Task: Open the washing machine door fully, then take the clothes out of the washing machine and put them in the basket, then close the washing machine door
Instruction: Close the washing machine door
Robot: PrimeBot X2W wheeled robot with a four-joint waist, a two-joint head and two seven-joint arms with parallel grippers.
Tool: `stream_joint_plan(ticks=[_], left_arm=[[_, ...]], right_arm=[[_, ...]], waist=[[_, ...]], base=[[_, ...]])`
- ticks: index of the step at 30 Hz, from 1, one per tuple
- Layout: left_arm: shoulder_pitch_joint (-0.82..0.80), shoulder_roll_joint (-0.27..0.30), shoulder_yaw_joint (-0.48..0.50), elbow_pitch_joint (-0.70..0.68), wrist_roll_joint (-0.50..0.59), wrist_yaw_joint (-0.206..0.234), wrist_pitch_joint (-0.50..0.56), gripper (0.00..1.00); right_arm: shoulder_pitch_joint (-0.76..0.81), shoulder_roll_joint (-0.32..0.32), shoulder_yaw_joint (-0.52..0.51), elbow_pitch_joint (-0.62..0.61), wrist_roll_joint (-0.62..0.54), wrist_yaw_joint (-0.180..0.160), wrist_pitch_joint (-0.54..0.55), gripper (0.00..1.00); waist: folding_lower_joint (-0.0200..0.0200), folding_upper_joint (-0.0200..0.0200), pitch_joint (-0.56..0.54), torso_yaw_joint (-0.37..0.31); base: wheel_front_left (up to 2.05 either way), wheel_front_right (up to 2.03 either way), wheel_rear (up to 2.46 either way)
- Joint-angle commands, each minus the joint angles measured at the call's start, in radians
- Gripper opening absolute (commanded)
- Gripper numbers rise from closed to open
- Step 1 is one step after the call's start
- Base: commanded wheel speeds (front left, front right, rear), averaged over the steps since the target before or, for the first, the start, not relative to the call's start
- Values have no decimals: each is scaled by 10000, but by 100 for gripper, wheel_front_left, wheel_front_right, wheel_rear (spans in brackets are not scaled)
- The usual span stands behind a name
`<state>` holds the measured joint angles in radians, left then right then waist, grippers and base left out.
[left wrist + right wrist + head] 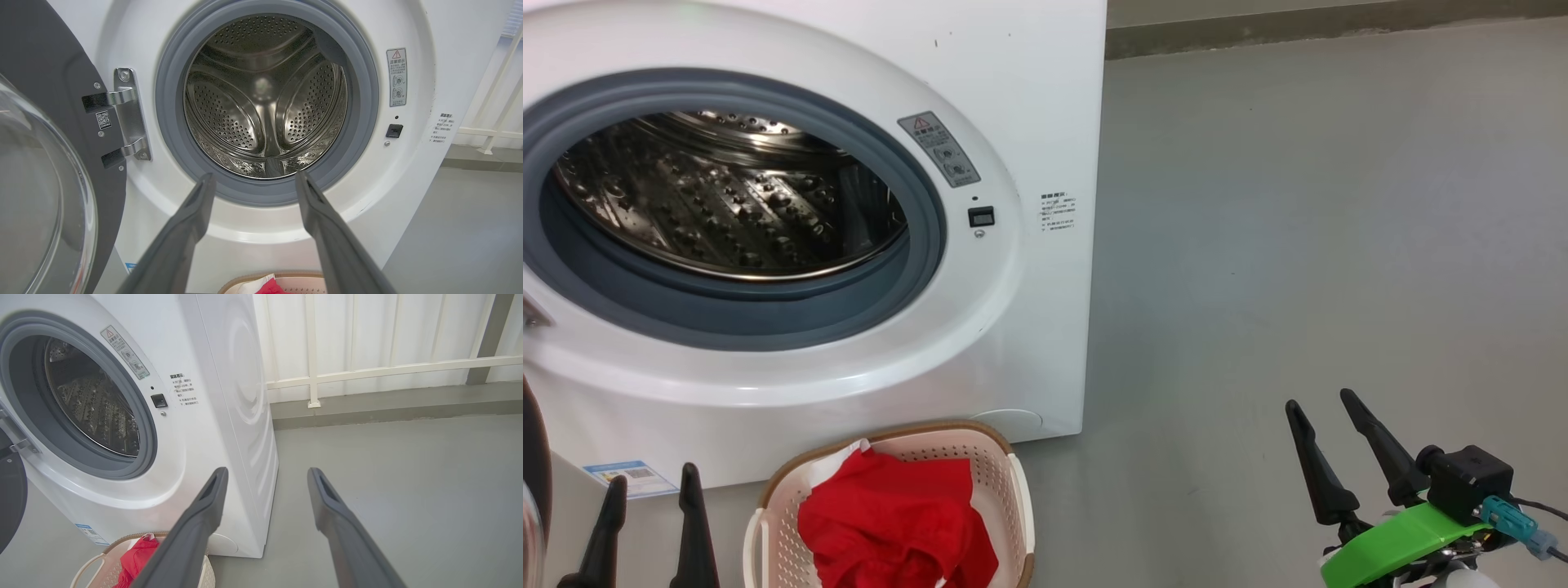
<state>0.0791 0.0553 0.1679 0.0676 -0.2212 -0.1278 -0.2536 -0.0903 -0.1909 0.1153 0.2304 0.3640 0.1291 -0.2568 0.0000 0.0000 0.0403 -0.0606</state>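
Observation:
The washing machine (1029, 106) stands at the left, and its steel drum (265, 102) shows bare metal inside the grey ring. The washing machine door (41, 61) is swung open to the left on its hinge (128, 114), a dark sliver of it (531, 457) at the frame edge. The basket (1005, 490) sits on the floor in front of the machine, holding the red clothes (890, 523). My left gripper (654, 478) is open beside the basket, pointing at the drum (255, 176). My right gripper (1321, 402) is open over bare floor, right of the machine (267, 471).
Grey floor (1298, 204) stretches out to the right of the machine. A white railing (388, 369) and a low curb (388, 406) run along the back. The latch slot (981, 216) sits on the machine's front, right of the opening.

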Motion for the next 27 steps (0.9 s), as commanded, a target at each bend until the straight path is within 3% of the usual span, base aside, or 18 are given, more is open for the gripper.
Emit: stream_joint_plan(ticks=[1,27], left_arm=[[-141,95,369,-235,98,-29,-82,100],[-83,113,245,-417,42,-29,-82,100]], right_arm=[[-37,-159,170,-270,17,16,-49,100],[-5,-212,127,-289,46,16,-49,100]], waist=[[0,0,3,7],[0,0,-3,120]], base=[[-12,12,0],[-86,86,0]])
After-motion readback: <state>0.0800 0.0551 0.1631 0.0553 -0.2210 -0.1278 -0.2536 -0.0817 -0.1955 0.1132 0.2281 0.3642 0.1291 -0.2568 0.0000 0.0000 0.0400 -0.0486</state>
